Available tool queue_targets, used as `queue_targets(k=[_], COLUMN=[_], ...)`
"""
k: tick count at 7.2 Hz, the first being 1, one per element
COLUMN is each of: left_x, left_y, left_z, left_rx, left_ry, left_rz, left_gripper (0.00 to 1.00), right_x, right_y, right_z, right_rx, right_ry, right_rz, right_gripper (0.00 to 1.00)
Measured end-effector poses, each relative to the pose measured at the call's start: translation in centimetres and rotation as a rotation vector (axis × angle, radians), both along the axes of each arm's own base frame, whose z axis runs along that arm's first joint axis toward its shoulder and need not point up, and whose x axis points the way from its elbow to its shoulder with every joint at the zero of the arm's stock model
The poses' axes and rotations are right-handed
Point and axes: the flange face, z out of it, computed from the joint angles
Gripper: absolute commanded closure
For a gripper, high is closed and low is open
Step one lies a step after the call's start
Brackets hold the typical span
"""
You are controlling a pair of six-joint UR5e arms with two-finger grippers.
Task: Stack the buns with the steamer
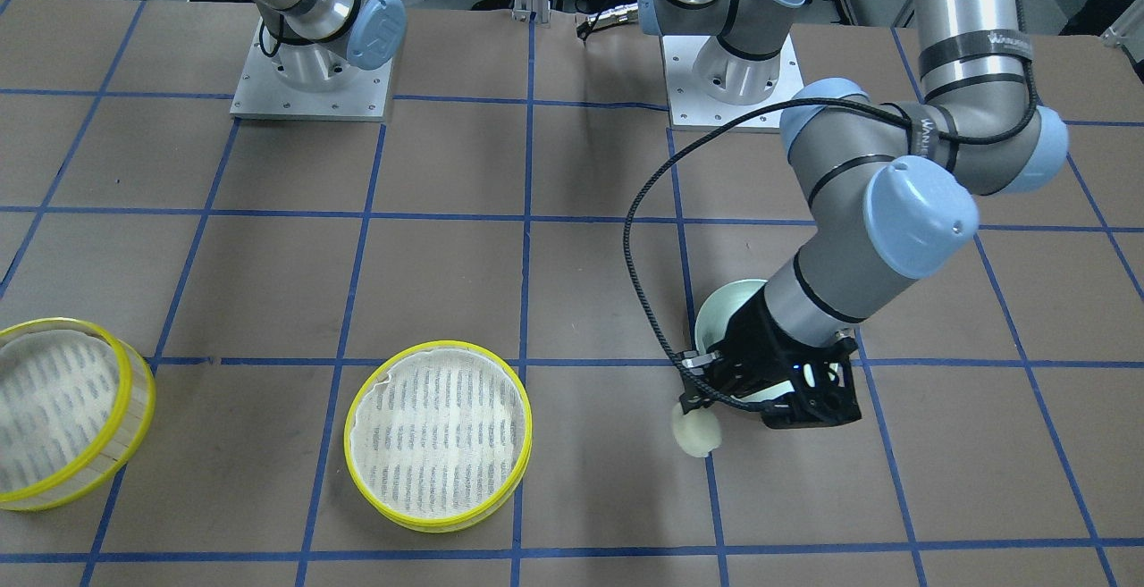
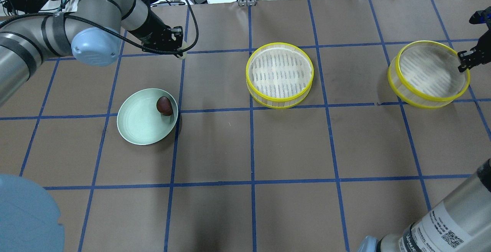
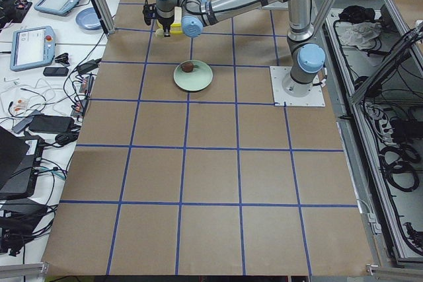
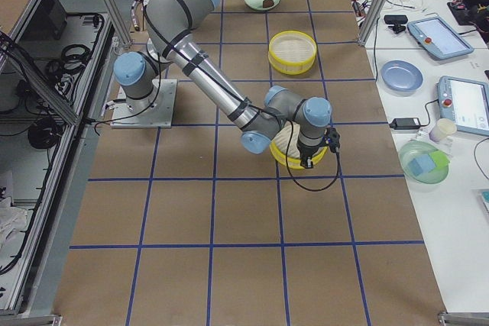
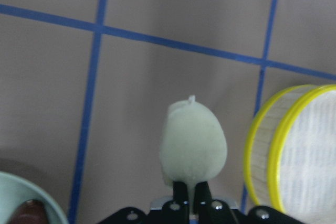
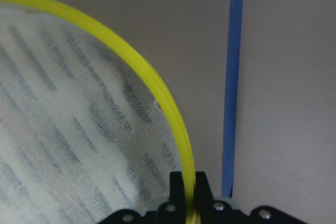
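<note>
The cream-white bun (image 5: 193, 145) hangs over bare worktop (image 5: 157, 51), between the pale green plate (image 2: 138, 129) and the shallow steamer tier (image 2: 279, 98). Pinched only at its base, it could slip free or squash. The left pincer (image 5: 190, 190) is narrowed on it. The right pincer (image 6: 188, 187) clamps the yellow rim of the deeper tier (image 6: 173, 124), which sits tilted.

The table (image 2: 215, 148), brown paper gridded with blue tape, carries a pale green plate (image 2: 138, 127), a shallow steamer tier (image 2: 278, 100) mid-table and, toward the robot's right, a tilted deeper tier (image 2: 425, 100).
</note>
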Motion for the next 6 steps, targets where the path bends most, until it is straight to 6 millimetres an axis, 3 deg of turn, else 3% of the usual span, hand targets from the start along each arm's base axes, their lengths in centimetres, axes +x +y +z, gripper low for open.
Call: queue_targets(k=[2,3,5,6], left_x=[-7.0,-9.3,-12.7,-14.6], left_y=[-0.2,-0.3,-0.3,0.2], left_z=[-1.3,-2.7,-7.1,-8.9], left_rx=[-0.074,-0.094,-0.079,-0.053], left_ry=[0.127,0.167,0.207,0.209], left_rz=[0.006,-0.005,-0.032,-0.04], left_gripper=[1.0,1.0,1.0,0.46], right_x=[0.5,1.4,5.0,7.2], right_y=[0.5,0.7,0.9,0.8], right_z=[2.5,3.5,6.0,7.1], right_rx=[-0.007,0.004,0.022,0.018], right_ry=[0.005,-0.006,-0.025,-0.025], right_rz=[-0.011,-0.03,-0.08,-0.105], right_gripper=[1.0,1.0,1.0,1.0])
